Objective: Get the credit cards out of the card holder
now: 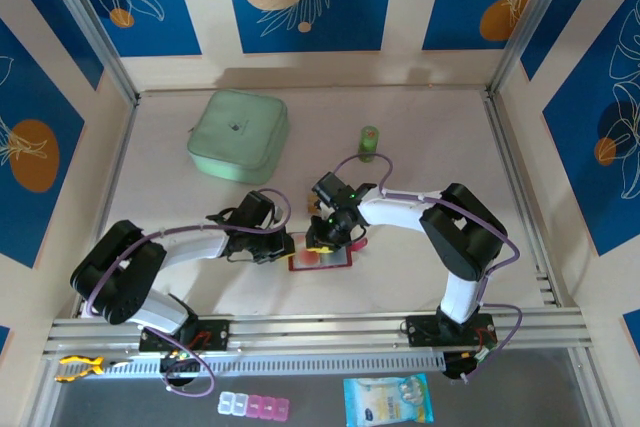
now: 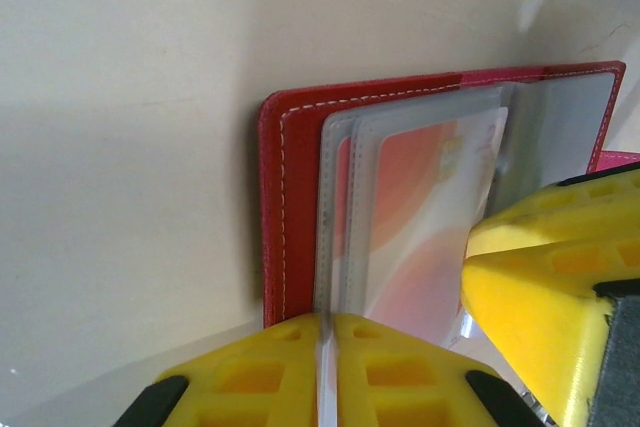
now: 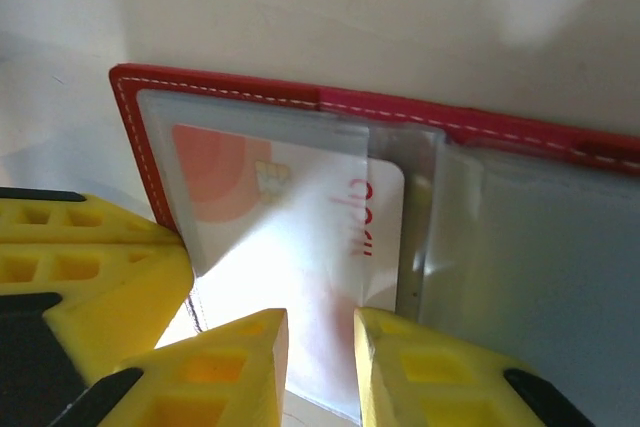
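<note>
The red card holder (image 1: 336, 261) lies open on the table between both arms, its grey inside and clear pockets facing up (image 3: 520, 247). A red-and-white credit card (image 3: 300, 217) sits partly inside a clear pocket, its right end sticking out of the sleeve. My left gripper (image 2: 326, 319) is slightly open around the edge of a clear pocket sleeve at the holder's left side (image 2: 290, 197). My right gripper (image 3: 320, 319) hovers over the card's near edge with a narrow gap between its fingers and nothing pinched. From above, both grippers (image 1: 288, 247) (image 1: 322, 244) meet over the holder.
A pale-green square pouch (image 1: 238, 135) lies at the back left and a small green bottle (image 1: 369, 142) stands behind the right arm. A pill organiser (image 1: 254, 405) and a blue packet (image 1: 388, 399) lie below the table's front rail.
</note>
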Available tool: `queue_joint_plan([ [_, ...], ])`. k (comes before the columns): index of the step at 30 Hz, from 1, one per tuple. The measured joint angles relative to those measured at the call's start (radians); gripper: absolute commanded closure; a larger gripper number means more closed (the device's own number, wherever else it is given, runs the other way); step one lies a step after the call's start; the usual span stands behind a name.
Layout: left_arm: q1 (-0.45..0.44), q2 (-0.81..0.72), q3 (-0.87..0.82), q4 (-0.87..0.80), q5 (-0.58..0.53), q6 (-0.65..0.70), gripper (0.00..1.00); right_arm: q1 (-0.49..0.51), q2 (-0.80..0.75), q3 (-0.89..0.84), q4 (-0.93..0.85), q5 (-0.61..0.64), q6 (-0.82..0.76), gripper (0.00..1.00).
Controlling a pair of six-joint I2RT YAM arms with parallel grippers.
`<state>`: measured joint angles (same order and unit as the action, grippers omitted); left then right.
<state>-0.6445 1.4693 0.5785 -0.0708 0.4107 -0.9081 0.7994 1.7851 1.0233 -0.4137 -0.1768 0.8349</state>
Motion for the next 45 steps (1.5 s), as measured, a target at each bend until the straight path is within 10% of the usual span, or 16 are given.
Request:
queue_joint_plan([
  [45, -0.046, 0.071, 0.074, 0.054, 0.029, -0.029, 1.0, -0.043, -0.063, -0.018, -0.042, 0.036, -0.033, 0.72],
])
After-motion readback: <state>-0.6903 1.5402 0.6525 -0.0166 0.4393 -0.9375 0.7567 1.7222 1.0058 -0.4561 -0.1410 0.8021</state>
